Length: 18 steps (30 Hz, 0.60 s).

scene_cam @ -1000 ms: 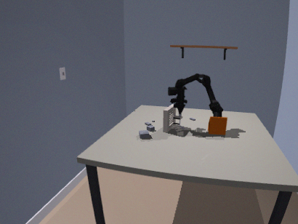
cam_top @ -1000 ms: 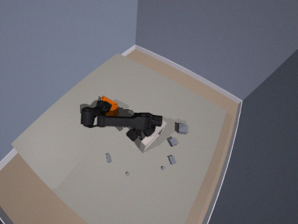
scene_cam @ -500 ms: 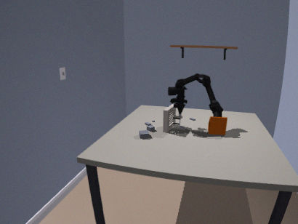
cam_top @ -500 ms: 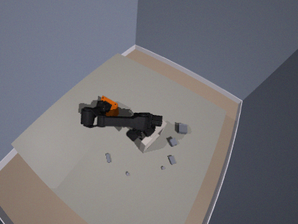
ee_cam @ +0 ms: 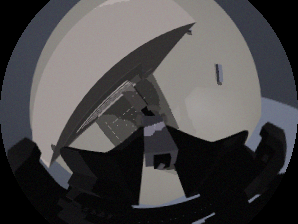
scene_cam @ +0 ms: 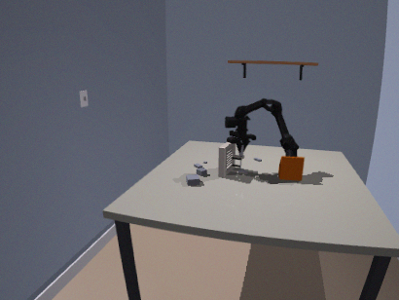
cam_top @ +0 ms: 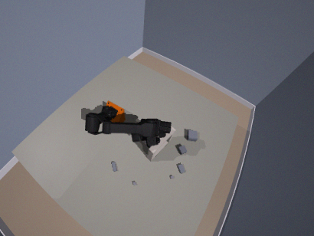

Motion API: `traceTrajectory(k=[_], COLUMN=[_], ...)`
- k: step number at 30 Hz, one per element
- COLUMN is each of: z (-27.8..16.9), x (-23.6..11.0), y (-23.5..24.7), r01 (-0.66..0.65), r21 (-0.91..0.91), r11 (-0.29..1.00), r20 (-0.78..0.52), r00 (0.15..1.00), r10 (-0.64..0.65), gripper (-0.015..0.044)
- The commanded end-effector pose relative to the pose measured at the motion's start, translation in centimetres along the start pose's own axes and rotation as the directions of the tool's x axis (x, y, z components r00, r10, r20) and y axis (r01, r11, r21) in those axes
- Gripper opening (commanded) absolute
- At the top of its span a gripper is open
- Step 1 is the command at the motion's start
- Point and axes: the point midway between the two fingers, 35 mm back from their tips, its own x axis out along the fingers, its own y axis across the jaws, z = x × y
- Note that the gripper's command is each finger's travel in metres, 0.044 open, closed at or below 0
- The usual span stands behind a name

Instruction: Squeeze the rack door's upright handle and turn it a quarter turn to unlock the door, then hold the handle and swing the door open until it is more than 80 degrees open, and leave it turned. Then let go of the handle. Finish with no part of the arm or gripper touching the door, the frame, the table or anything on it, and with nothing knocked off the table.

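We have the pincer point(cam_top: 153, 142) point(scene_cam: 241, 146) point(ee_cam: 153, 129) closed on the upright handle point(scene_cam: 241, 156) point(ee_cam: 160, 142), its fingers partway together with the grey grip between them. The handle stands just off the slotted face of the rack point(cam_top: 152, 154) point(scene_cam: 222, 163) point(ee_cam: 105, 40), on the side towards the arm's foot. In our wrist view the rack's top edge runs at a slant across the pincer's line. The fingers hide much of the handle, and we cannot tell how far the door is open.

The rack is pale, matt and boxy, upright on the table point(cam_top: 96, 168) point(scene_cam: 234, 209) point(ee_cam: 227, 110), with thin, even slots in its face. The handle looks squared and smooth; in our exterior view two dark, thin bars reach towards it from the rack. The table is a plain, dull grey-green. Small grey blocks point(cam_top: 192, 135) point(scene_cam: 194, 180) point(ee_cam: 219, 74) lie about the rack, some chunky, some long and narrow, well apart from the pincer.

The black arm point(cam_top: 124, 127) point(scene_cam: 282, 119) rises behind an orange plate point(cam_top: 120, 109) point(scene_cam: 291, 168), bends over in a high arch and drops its wrist steeply, so the pincer points down beside the rack.
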Motion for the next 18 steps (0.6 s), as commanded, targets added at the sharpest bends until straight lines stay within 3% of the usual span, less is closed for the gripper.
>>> traceTrajectory(k=[1,9,18], z=[0.05,0.05,0.05], x=[-0.01,0.0,0.0], y=[0.0,0.0,0.0], r01=[-0.002,-0.002,-0.002], r21=[0.198,0.559,0.861], r11=[0.98,0.829,0.509], r20=[0.002,0.002,0.002], r00=[1.0,1.0,1.0], r10=[0.001,0.001,0.001], gripper=[0.0012,0.0012,0.0012])
